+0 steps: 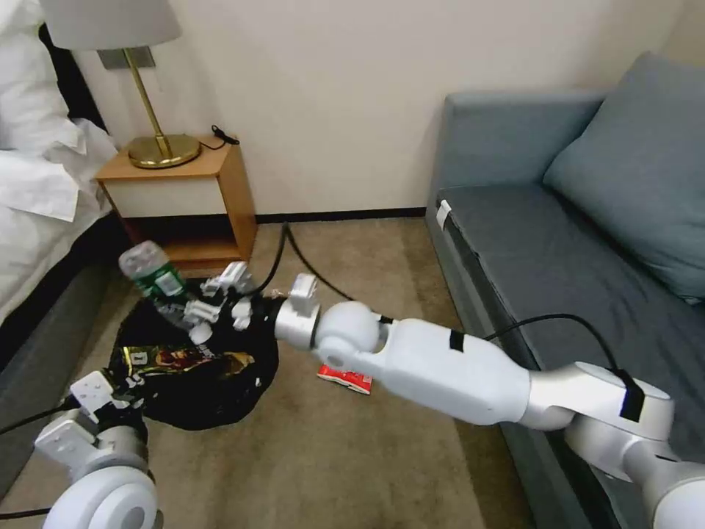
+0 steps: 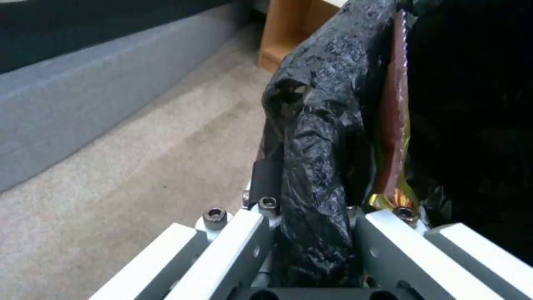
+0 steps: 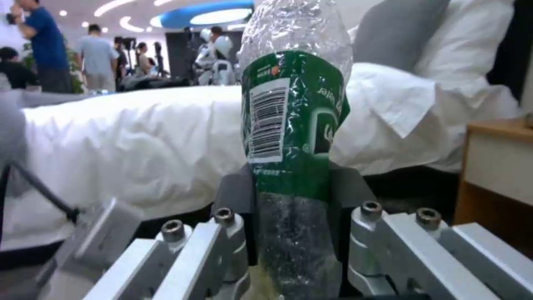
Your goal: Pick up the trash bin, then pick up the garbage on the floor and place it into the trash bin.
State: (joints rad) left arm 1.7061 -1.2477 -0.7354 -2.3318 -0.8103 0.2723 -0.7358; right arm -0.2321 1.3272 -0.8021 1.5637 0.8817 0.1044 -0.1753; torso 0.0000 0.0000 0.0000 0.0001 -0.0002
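Floor (image 1: 352, 455): beige carpet, running from bed side to sofa (image 1: 558, 242). Red-and-white packet (image 1: 345, 379) flat on carpet, between trash bin and sofa. Black cable (image 1: 294, 253) looping along robot's right arm. Wooden nightstand (image 1: 183, 198) standing on floor against wall, brass lamp (image 1: 158, 110) on top. Sofa standing on floor at robot's right. Whether black-bagged trash bin (image 1: 198, 382) touches floor: cannot tell.
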